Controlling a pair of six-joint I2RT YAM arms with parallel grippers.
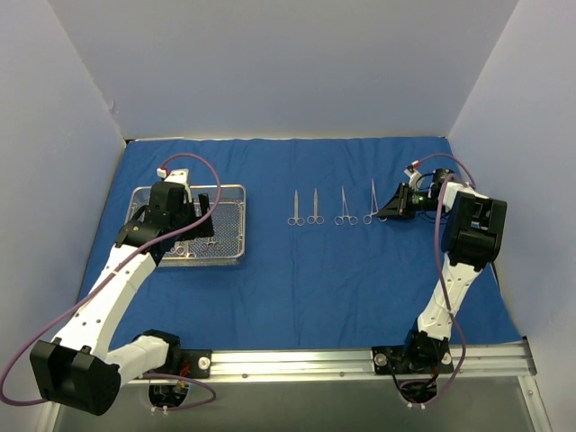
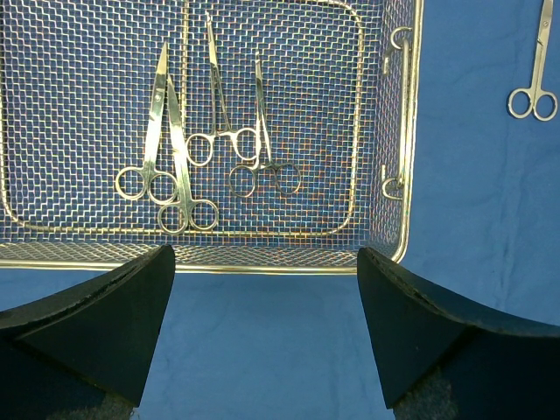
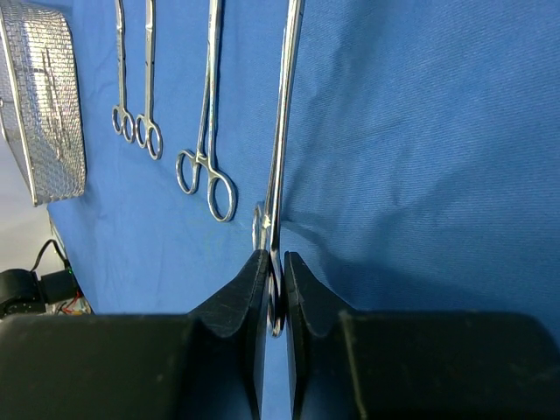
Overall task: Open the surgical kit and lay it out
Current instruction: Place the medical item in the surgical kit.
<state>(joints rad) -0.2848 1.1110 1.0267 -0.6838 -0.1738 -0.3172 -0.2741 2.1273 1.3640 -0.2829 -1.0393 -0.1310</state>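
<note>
The royal-blue cloth wrap [image 1: 315, 288] lies spread flat over the table. On its left stands the wire-mesh tray [image 1: 189, 262], with several ring-handled instruments [image 2: 219, 105] lying inside it. My left gripper [image 2: 265, 262] hangs open over the tray's near rim [image 2: 408, 131], holding nothing. Three instruments [image 1: 315, 208] lie side by side on the cloth at mid-table. A further instrument [image 3: 284, 114] lies to their right, and my right gripper [image 3: 276, 271] is shut on its ring end, low against the cloth.
White walls enclose the table at the back and on both sides. The metal rail [image 1: 306, 362] with both arm bases runs along the near edge. Bare cloth stretches in front of the row and to the right of my right gripper [image 1: 382, 214].
</note>
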